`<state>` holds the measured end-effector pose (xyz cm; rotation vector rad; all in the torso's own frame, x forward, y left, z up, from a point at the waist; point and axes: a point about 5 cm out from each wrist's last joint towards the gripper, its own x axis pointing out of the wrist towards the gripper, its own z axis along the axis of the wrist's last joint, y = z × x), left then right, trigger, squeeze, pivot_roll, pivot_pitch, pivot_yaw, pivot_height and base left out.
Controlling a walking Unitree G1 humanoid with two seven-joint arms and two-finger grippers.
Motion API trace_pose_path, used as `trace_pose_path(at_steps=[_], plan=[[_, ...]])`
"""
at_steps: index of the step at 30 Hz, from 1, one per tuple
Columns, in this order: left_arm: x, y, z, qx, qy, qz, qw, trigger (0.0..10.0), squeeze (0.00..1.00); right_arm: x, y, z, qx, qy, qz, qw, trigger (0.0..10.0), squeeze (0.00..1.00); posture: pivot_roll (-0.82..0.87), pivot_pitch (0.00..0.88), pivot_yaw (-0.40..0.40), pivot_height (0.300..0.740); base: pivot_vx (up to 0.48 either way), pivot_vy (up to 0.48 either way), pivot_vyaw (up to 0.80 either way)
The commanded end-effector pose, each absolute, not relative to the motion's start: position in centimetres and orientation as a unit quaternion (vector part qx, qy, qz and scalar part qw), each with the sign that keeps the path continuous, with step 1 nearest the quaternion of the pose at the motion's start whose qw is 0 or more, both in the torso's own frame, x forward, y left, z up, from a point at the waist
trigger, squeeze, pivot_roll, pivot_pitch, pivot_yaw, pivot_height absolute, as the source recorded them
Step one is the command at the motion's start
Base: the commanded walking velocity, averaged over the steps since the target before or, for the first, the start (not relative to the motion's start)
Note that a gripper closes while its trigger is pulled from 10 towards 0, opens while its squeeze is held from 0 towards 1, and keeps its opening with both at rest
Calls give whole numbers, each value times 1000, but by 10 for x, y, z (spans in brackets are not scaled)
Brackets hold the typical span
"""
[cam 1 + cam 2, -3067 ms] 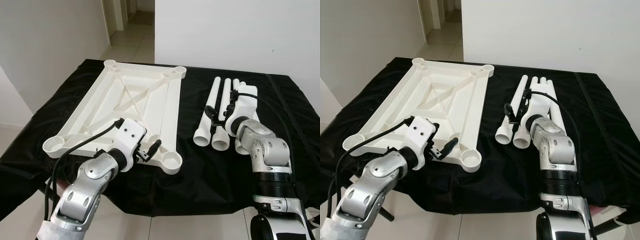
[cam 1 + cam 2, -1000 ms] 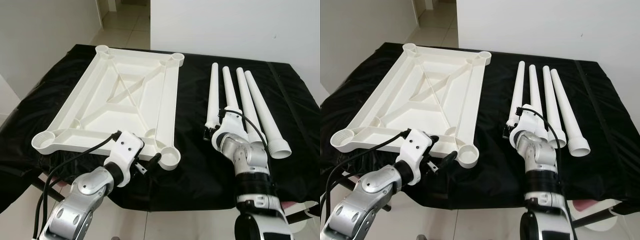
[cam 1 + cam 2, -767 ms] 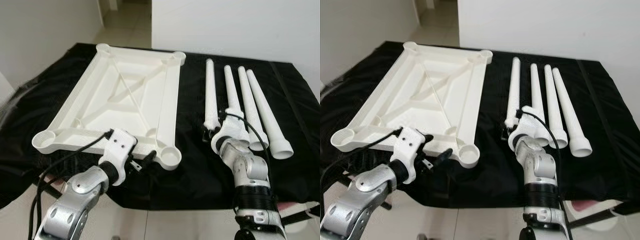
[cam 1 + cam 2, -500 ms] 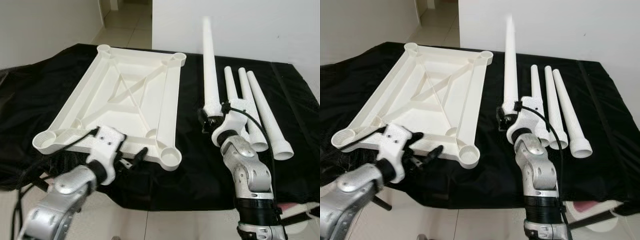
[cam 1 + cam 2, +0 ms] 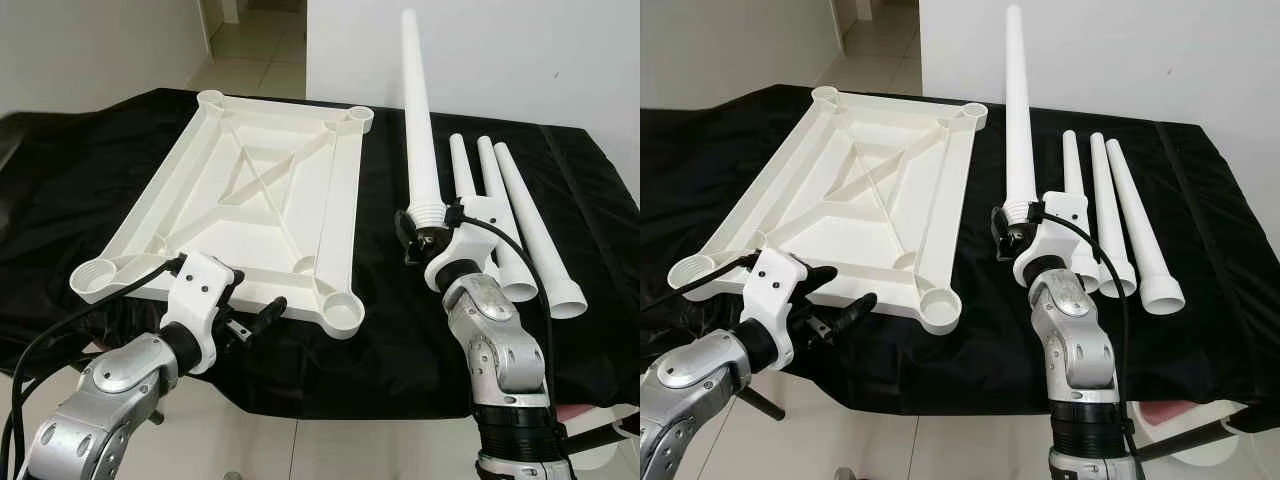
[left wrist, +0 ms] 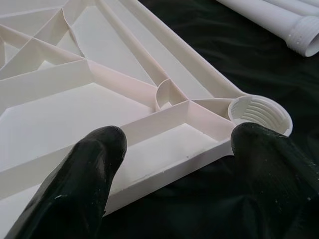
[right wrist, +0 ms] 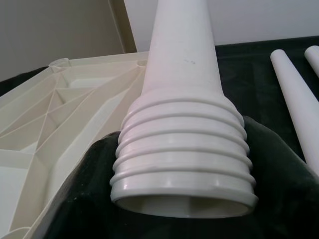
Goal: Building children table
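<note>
Left gripper [image 5: 248,322], fingers spread apart, hovers just off the near edge of the upturned white table panel [image 5: 250,195], beside its corner socket [image 5: 342,313] on the black-draped tabletop [image 5: 80,170]. Right gripper [image 5: 418,236] is clamped on one table leg's [image 5: 417,120] threaded end, holding it slanted, far end forward and up; three legs [image 5: 510,215] lie beside it.

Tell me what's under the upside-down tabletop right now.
The white tabletop lies underside-up on the black cloth, which shows all round its edges. What the cloth covers beneath can't be seen. The three spare legs lie beside it, not under it.
</note>
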<state>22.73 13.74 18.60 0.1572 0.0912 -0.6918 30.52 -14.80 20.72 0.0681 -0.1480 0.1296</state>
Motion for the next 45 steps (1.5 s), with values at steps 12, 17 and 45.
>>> trace_pose_path(at_steps=[12,17,45], plan=[[287,160,240,61,-23,-294,953,10000,0,292,-114,220,-64,-171,183,966,10000,0,-34,54,31,740,0,0,0],[288,167,233,41,-13,-244,969,10000,0,287,-122,199,-91,-141,183,969,10000,0,-35,55,33,740,0,0,0],[317,139,281,-210,-71,-315,923,10000,0,273,-83,222,-212,-284,299,886,10000,0,-26,42,14,740,0,0,0]])
